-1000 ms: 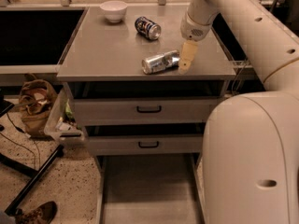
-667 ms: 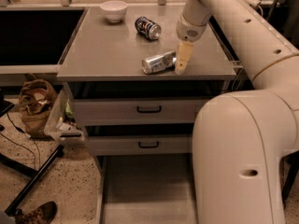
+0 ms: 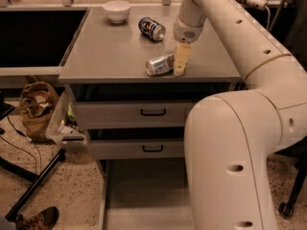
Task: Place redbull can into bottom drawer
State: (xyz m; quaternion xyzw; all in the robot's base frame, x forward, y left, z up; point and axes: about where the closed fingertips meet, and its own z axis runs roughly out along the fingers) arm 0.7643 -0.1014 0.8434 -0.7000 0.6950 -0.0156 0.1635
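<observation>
The redbull can (image 3: 159, 64), slim and silver, lies on its side near the front edge of the grey cabinet top (image 3: 110, 51). My gripper (image 3: 179, 69) points down right beside the can's right end, its pale fingers (image 3: 181, 59) touching or almost touching the can. The bottom drawer (image 3: 144, 195) is pulled open below, showing its wide flat grey floor. My white arm covers the drawer's right part.
A shorter dark blue can (image 3: 152, 28) lies on its side further back. A white bowl (image 3: 117, 10) stands at the back left. Two shallower drawers with black handles (image 3: 152, 112) sit above the bottom drawer. A brown bag (image 3: 36, 107) and black stand legs are on the floor at left.
My arm has swung left. The gripper has come in closer to the silver can's right end. The can has not moved.
</observation>
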